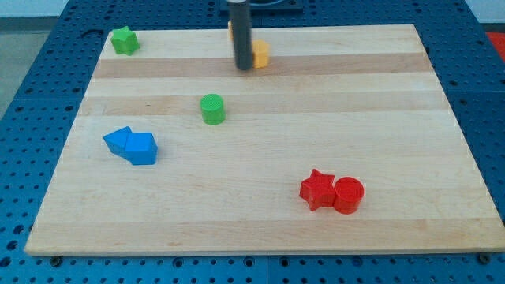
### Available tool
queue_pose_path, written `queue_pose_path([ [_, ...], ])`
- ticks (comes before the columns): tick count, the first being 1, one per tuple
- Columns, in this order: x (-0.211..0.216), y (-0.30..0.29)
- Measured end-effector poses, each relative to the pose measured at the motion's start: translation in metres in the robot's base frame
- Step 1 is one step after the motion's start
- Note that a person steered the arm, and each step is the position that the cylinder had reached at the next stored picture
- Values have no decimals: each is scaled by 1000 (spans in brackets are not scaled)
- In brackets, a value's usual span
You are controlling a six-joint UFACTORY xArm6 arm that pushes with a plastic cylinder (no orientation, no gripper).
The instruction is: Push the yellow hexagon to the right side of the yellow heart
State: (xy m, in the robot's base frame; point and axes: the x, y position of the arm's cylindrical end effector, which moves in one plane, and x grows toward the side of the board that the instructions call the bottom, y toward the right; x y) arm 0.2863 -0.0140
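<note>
Across nearly the whole view lies the wooden bench point(260, 221), a pale board of lengthwise planks resting on a blue perforated surface point(31, 158) that shows around its edges. Next in size is the dark rod, which comes down from the view's top at the far edge of the bench, a little left of centre; my tip point(244, 68) meets the board there. No pincer shows on this arm, so how far open one is I cannot tell; the rod holds nothing.

On the near right sit a red star point(317, 189) and a red cylinder point(348, 195), touching side by side, the star on the left. On the left, at middle depth, two blue blocks point(132, 145) press together; their shapes are hard to make out. A green cylinder point(212, 109) stands alone near the centre-left, well apart from the rest. A green star point(124, 40) sits in the far left corner.

A yellow block point(260, 54) lies just right of my tip, touching or nearly touching the rod, its shape partly hidden. A sliver of a second yellow block point(230, 30) peeks out behind the rod's left side; which one is the hexagon and which the heart I cannot tell.
</note>
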Motion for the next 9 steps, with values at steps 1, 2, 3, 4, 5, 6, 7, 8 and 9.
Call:
queue_pose_path([
  [1,0,16],
  [2,16,36],
  [3,10,66],
  [4,-18,50],
  [5,-28,46],
  [6,-6,59],
  [7,16,21],
  [8,11,8],
  [9,-38,8],
])
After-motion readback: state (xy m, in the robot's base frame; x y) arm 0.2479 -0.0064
